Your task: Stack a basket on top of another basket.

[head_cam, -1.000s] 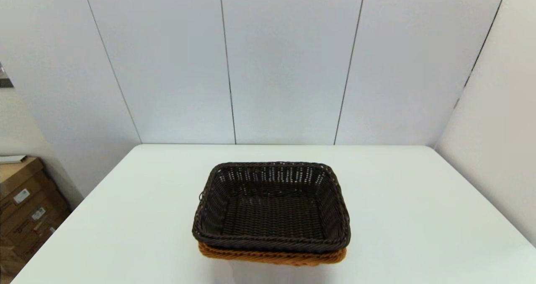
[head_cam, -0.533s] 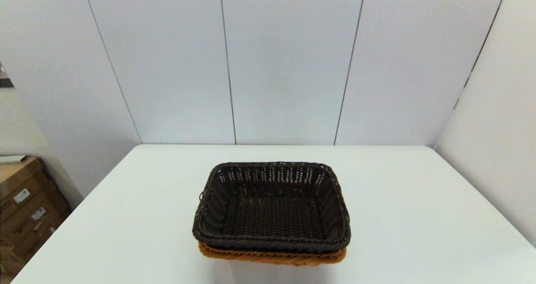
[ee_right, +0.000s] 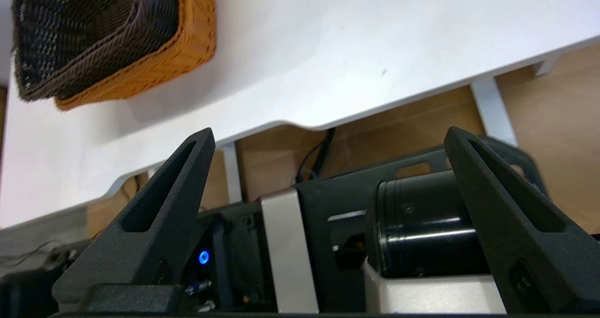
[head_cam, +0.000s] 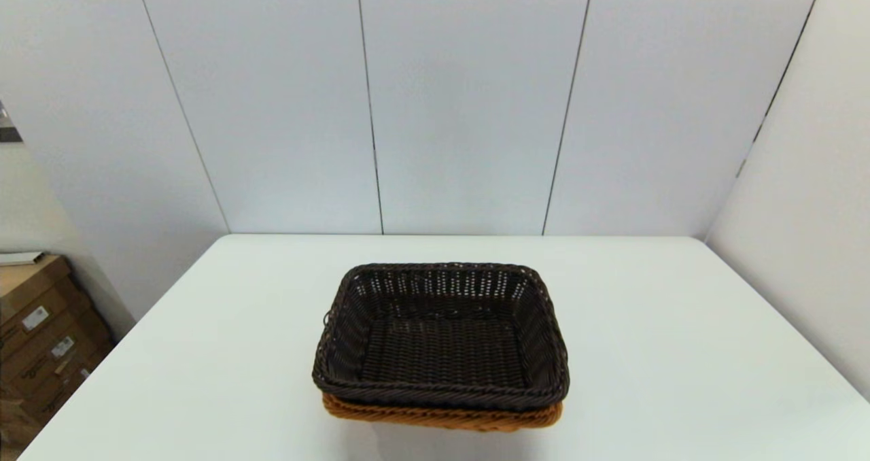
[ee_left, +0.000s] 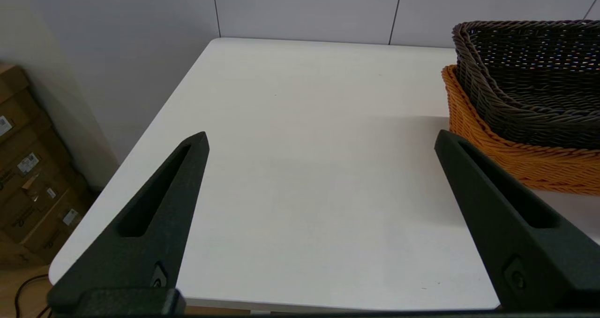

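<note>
The dark brown basket (head_cam: 440, 338) sits nested inside the orange-tan basket (head_cam: 442, 417) at the front middle of the white table (head_cam: 680, 352). Only the tan basket's front rim shows under it in the head view. Both wrist views show the pair too: dark basket (ee_left: 534, 74) in tan basket (ee_left: 515, 161), and dark basket (ee_right: 84, 32) in tan basket (ee_right: 154, 60). My left gripper (ee_left: 321, 140) is open over the table's left part, apart from the baskets. My right gripper (ee_right: 328, 135) is open out past the table's front edge, over the robot's base. Neither holds anything.
Cardboard boxes (head_cam: 41, 338) stand on the floor left of the table. White wall panels close the back and right sides. The robot's own base (ee_right: 328, 243) and a table leg (ee_right: 490, 107) lie in the right wrist view.
</note>
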Motion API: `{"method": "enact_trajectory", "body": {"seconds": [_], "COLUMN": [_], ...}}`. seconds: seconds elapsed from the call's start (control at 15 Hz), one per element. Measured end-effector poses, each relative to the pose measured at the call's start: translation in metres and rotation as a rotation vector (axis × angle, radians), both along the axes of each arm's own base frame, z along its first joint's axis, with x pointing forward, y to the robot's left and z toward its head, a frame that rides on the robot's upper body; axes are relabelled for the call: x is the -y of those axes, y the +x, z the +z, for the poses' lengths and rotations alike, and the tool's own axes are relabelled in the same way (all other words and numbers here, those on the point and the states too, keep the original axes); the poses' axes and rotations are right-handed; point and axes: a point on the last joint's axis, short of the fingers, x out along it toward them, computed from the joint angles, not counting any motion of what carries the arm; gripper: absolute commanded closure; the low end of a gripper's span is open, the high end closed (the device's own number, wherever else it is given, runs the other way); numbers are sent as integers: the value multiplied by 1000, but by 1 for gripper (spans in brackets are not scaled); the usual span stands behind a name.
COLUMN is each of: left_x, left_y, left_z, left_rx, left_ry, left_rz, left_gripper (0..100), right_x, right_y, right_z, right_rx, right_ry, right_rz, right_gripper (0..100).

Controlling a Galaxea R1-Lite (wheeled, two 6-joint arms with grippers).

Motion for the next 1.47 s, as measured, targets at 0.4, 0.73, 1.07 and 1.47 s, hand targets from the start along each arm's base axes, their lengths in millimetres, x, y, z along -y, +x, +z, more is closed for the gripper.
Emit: {"method": "enact_trajectory", "body": {"seconds": [0.4,0.73,1.07,1.47], "left_x": [0,0,0,0], "left_y": [0,0,0,0], "left_z": [0,0,0,0], "left_rx": [0,0,1,0], "left_ry": [0,0,0,0], "left_rz": [1,1,0,1], "left_gripper": [0,0,0,0], "right_x": [5,10,10,9], "right_y": [-12,15,31,41], "right_z": [-29,-69,-72,-80], "right_rx": [43,275,477,607], "right_ry": [-80,-428,-633,-649], "right_rz": [33,-23,-24,8], "right_gripper": [0,0,0,0]}}
